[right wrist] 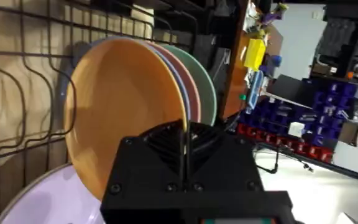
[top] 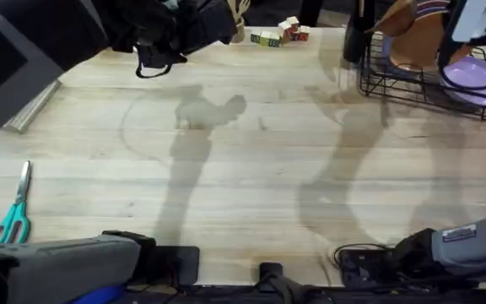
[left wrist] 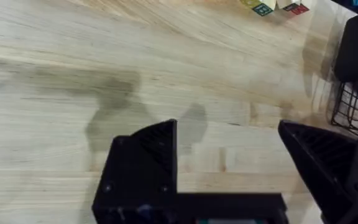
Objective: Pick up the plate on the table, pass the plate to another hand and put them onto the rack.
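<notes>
One plate (right wrist: 126, 106) — orange-tan, upright on edge in the rack (top: 412, 80), upper right of the overhead frame. Right end effector (right wrist: 185, 146) clamped on its rim, directly beside it; left end effector (left wrist: 229, 162) gapes apart over bare table (top: 251, 169) — well away.

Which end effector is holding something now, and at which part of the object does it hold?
The right end effector pinches the orange-tan plate by its rim, standing in the black wire rack. The left end effector is open and holds nothing.
</notes>
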Controlling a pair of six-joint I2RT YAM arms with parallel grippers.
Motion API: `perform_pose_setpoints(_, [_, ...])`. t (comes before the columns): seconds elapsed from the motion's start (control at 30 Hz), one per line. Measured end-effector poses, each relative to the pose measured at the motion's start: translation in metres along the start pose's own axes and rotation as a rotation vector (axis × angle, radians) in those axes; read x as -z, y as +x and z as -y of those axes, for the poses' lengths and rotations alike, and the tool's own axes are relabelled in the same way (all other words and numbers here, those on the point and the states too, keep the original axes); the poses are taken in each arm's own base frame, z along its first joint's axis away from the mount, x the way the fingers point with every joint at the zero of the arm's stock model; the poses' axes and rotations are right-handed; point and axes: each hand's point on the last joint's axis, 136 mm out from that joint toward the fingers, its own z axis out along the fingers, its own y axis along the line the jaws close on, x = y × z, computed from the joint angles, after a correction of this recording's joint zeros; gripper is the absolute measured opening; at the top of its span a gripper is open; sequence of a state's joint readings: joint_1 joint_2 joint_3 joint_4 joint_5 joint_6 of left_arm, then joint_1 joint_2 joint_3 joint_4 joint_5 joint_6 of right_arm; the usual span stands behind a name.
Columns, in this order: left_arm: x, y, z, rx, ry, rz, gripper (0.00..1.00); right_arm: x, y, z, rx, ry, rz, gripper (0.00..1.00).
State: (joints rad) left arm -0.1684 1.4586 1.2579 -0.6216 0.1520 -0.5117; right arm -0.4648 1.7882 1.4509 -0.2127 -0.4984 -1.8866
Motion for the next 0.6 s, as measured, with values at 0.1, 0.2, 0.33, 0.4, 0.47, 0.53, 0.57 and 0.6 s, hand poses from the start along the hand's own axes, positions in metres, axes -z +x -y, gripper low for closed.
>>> perform_pose_setpoints(0.1, [0.000, 0.000, 0.000, 0.000, 0.000, 0.000, 0.995, -0.004, 0.000, -0.006, -0.009, -0.015, 0.005, 0.028])
perform_pose_setpoints(0.2, [0.000, 0.000, 0.000, 0.000, 0.000, 0.000, 0.995, -0.008, 0.000, -0.010, -0.015, -0.026, 0.011, 0.028])
perform_pose_setpoints(0.33, [0.000, 0.000, 0.000, 0.000, 0.000, 0.000, 0.995, -0.012, 0.000, -0.015, -0.025, -0.035, 0.014, 0.028])
perform_pose_setpoints(0.4, [0.000, 0.000, 0.000, 0.000, 0.000, 0.000, 0.995, -0.014, 0.001, -0.017, -0.036, -0.041, 0.016, 0.028])
perform_pose_setpoints(0.47, [0.000, 0.000, 0.000, 0.000, 0.000, 0.000, 0.995, -0.017, 0.002, -0.020, -0.047, -0.045, 0.017, 0.035])
perform_pose_setpoints(0.53, [0.000, 0.000, 0.000, 0.000, 0.000, -0.001, 0.995, -0.017, 0.002, -0.020, -0.053, -0.046, 0.017, 0.107])
perform_pose_setpoints(0.57, [0.000, 0.001, 0.000, 0.000, -0.001, -0.002, 0.995, -0.017, 0.002, -0.020, -0.056, -0.046, 0.017, 0.145])
perform_pose_setpoints(0.6, [0.000, 0.001, -0.001, 0.001, -0.003, -0.005, 0.995, -0.017, 0.002, -0.020, -0.059, -0.045, 0.017, 0.199])
